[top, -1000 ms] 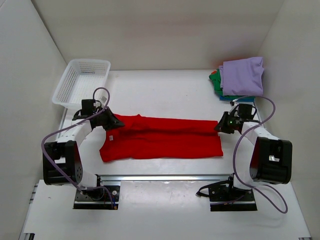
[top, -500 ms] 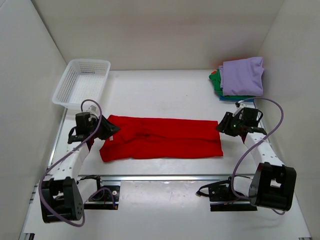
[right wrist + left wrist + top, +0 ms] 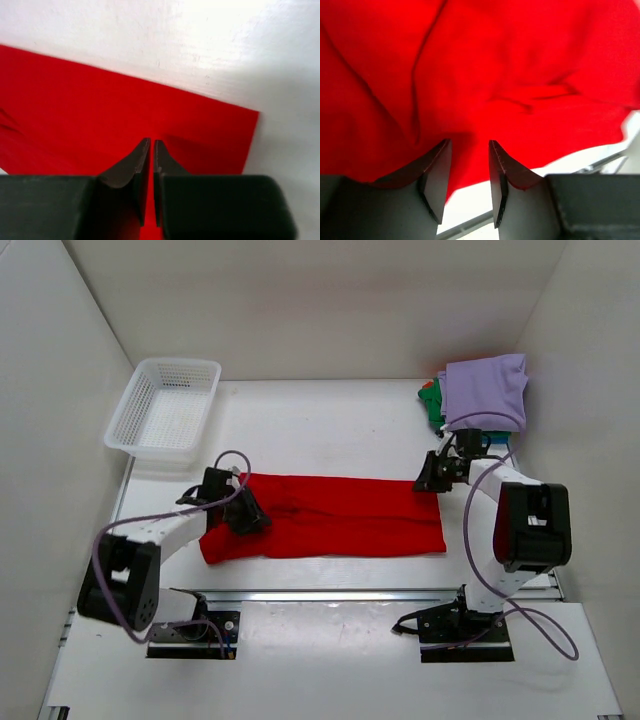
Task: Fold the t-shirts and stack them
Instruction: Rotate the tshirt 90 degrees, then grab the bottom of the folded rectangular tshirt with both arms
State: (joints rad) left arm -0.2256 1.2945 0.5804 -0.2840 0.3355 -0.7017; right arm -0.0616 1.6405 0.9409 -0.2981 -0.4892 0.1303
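Observation:
The red t-shirt [image 3: 340, 515] lies flat across the table as a long folded strip. My left gripper [image 3: 248, 519] is low over its left end; in the left wrist view my left gripper [image 3: 468, 142] is open, with the red cloth [image 3: 495, 65] beyond the tips and nothing pinched. My right gripper [image 3: 423, 482] is at the shirt's far right corner; in the right wrist view my right gripper [image 3: 151, 141] is shut just above the flat red cloth [image 3: 100, 100]. The folded lavender shirt [image 3: 485, 390] tops the green [image 3: 432, 406] and teal [image 3: 470, 436] ones at the back right.
A white mesh basket [image 3: 180, 362] stands at the back left. White walls close in the table on three sides. A metal rail [image 3: 330, 593] runs along the front edge, near the shirt's front hem.
My left gripper has moved right onto the shirt's left end. My right gripper has moved back and left to the shirt's far right corner. The shirt lies about where it was.

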